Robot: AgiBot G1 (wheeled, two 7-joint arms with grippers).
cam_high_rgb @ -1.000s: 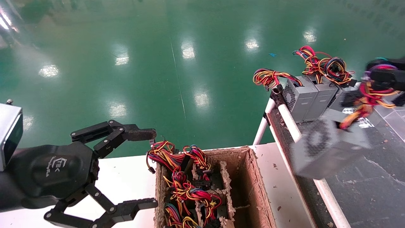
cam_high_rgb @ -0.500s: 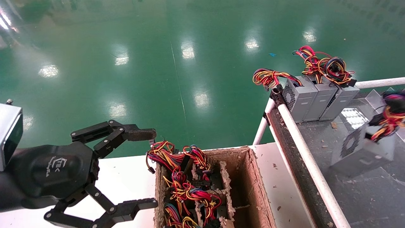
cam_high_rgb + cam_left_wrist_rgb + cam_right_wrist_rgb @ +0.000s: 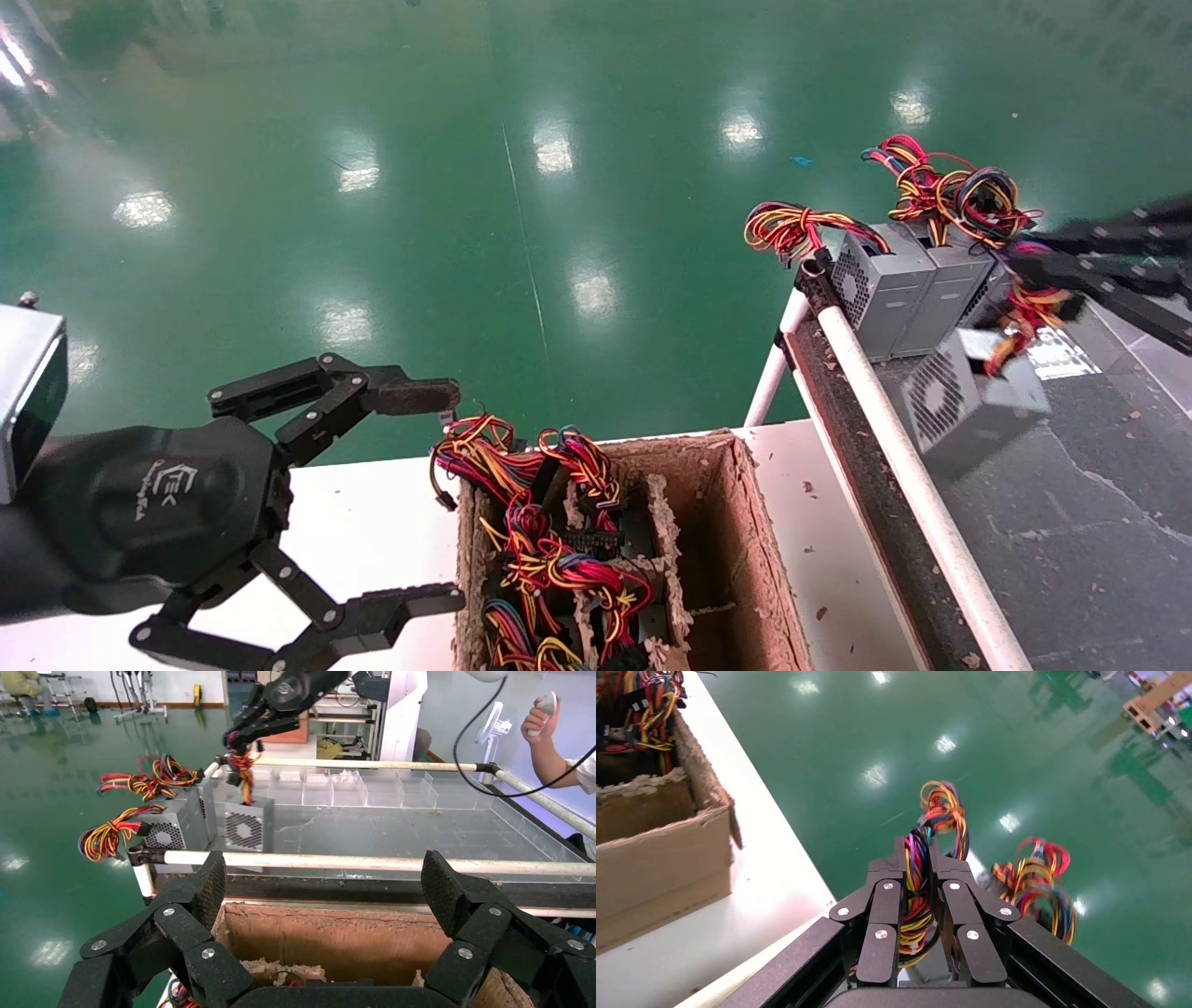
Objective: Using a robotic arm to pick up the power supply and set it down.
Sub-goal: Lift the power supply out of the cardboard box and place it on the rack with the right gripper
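Swung back toward the row of units since a moment ago, the right gripper (image 3: 918, 874) clamps the power supply (image 3: 968, 399) by its wires above the dark conveyor (image 3: 1099, 522). Left gripper (image 3: 424, 494) spreads wide beside the cardboard box (image 3: 745, 522) of wired units.

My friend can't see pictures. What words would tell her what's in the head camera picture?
The right gripper dangles a grey power supply by its coloured wires above a dark conveyor, beside three power supplies standing in a row. The left gripper hangs open beside a cardboard box of wires.
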